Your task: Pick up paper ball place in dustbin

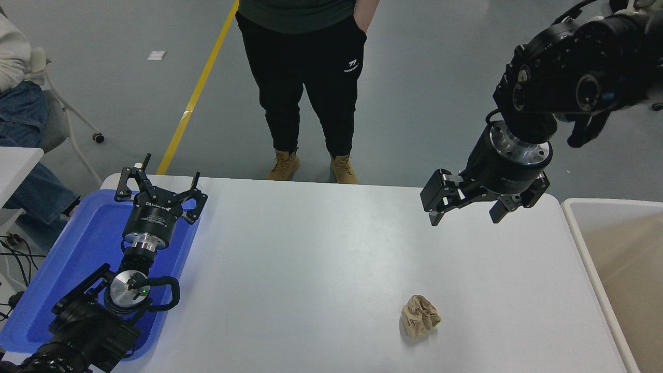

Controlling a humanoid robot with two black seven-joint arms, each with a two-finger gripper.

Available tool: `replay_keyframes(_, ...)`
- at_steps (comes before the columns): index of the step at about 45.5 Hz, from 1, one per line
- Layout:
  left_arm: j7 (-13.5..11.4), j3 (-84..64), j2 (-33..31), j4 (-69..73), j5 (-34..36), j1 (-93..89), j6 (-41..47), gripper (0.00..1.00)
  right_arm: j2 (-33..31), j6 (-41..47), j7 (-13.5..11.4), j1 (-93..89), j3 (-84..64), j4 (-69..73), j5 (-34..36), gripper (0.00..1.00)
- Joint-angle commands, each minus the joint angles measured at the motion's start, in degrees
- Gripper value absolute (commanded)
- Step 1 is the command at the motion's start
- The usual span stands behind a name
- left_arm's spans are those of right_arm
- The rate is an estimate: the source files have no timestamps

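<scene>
The paper ball (419, 316), a crumpled tan-brown wad, lies on the white table (321, 259) near the front, right of centre. The dustbin (590, 254), with an off-white rim and beige inside, stands at the table's right edge, partly cut off. My right gripper (465, 216) is open and empty, hanging above the table's far right part, well behind the ball and apart from it. My left gripper (159, 177) is open and parked over the blue tray at the lower left.
A shallow blue tray (83, 248) lies at the table's left edge under the left arm. A person (305, 77) in black trousers and tan boots stands at the far side. Another person sits on a chair at the far left (20, 103).
</scene>
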Motion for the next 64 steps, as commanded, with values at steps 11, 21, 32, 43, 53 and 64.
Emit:
replay_keyframes(11, 0.1, 0.0, 0.0, 0.0, 0.0, 0.0, 0.0, 1.0, 0.0, -8.3, 0.0, -11.6, 3.0, -3.5, 2.0, 1.0)
replay_keyframes(21, 0.1, 0.0, 0.0, 0.0, 0.0, 0.0, 0.0, 1.0, 0.0, -13.2, 0.0, -16.9, 5.5, -3.5, 2.1, 1.0)
replay_keyframes(32, 0.1, 0.0, 0.0, 0.0, 0.0, 0.0, 0.0, 1.0, 0.0, -21.1, -0.1, -22.3, 8.3, -3.4, 1.9, 1.0)
replay_keyframes(43, 0.1, 0.0, 0.0, 0.0, 0.0, 0.0, -0.1, 1.0, 0.0, -25.8, -0.2, -27.2, 8.8, -3.4, 0.4, 1.0)
replay_keyframes(53, 0.1, 0.0, 0.0, 0.0, 0.0, 0.0, -0.1, 1.0, 0.0, -28.5, -0.2, -32.2, 9.4, -3.5, -0.6, 1.0)
replay_keyframes(64, 0.1, 0.0, 0.0, 0.0, 0.0, 0.0, -0.1, 1.0, 0.0, -30.7, -0.3, -36.4, 10.1, -4.7, -2.1, 1.0)
